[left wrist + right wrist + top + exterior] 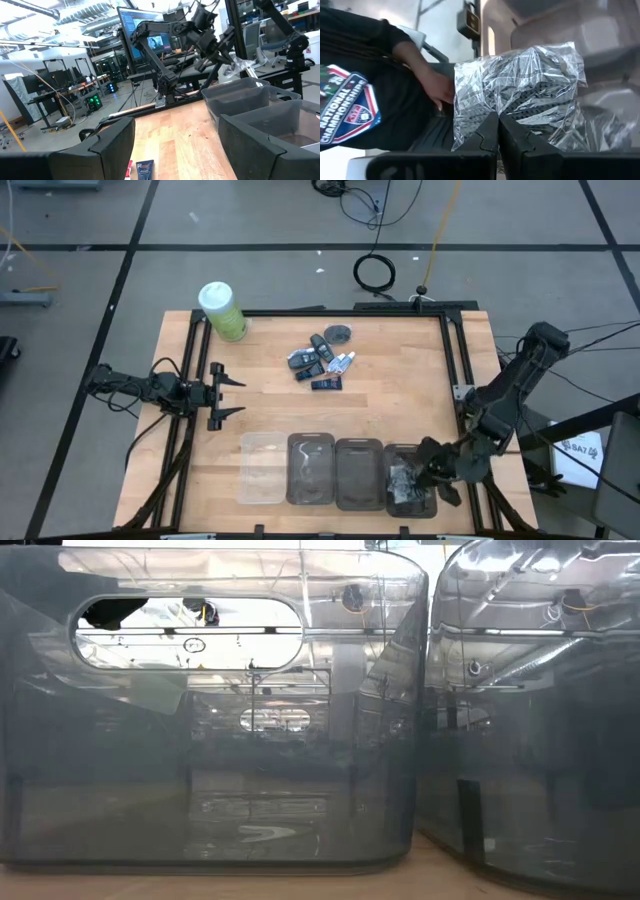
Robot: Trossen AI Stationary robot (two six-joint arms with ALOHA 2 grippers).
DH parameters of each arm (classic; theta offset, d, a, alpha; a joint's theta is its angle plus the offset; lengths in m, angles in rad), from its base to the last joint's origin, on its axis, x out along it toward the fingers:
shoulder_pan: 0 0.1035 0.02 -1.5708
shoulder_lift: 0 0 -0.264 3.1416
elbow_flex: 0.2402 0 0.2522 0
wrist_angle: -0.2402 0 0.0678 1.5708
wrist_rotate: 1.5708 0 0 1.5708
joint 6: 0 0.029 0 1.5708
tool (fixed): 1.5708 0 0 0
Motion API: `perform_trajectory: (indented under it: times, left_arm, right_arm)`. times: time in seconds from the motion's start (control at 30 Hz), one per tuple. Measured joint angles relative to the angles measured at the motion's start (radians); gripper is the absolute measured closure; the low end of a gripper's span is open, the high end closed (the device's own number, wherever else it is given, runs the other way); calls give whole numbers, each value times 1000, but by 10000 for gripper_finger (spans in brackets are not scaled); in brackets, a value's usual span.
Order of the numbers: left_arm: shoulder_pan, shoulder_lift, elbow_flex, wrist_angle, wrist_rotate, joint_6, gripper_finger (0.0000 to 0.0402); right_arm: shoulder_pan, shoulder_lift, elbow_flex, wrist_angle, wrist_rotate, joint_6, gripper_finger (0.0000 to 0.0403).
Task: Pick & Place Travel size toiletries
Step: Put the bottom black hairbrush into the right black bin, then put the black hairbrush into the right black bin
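Risk of dropping the clear bag (520,80) short of the rightmost bin (395,452) near the tabletop's front right corner: thin film, pinched only at one edge. Right gripper (498,131) clamped together on that bag above the bin, arm folded low. Left gripper (232,390) spread apart, idle near the left edge. Toiletries (322,363) clustered mid-table toward the back edge, untouched.

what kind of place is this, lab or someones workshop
Most likely a robotics lab or test floor. The wooden table stands on a concrete floor with cables; past the left gripper are monitors, equipment racks and workbenches; the right gripper pinches a clear plastic bag.
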Motion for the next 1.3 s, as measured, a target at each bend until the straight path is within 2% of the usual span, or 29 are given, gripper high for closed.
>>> perform_trajectory:
  times: [0.23, 0.53, 0.93, 1.3]
  left_arm:
    - [0, 0, 0, 0, 0, 0, 119]
    - [0, 0, 0, 0, 0, 0, 119]
    - [0, 0, 0, 0, 0, 0, 119]
    - [0, 0, 0, 0, 0, 0, 119]
  right_arm:
    - [16, 55, 0, -23, -4, 99, 403]
    - [16, 60, 0, -99, -7, 196, 402]
    - [16, 59, 0, -106, -2, 185, 355]
    - [0, 59, -1, -105, 27, 78, 322]
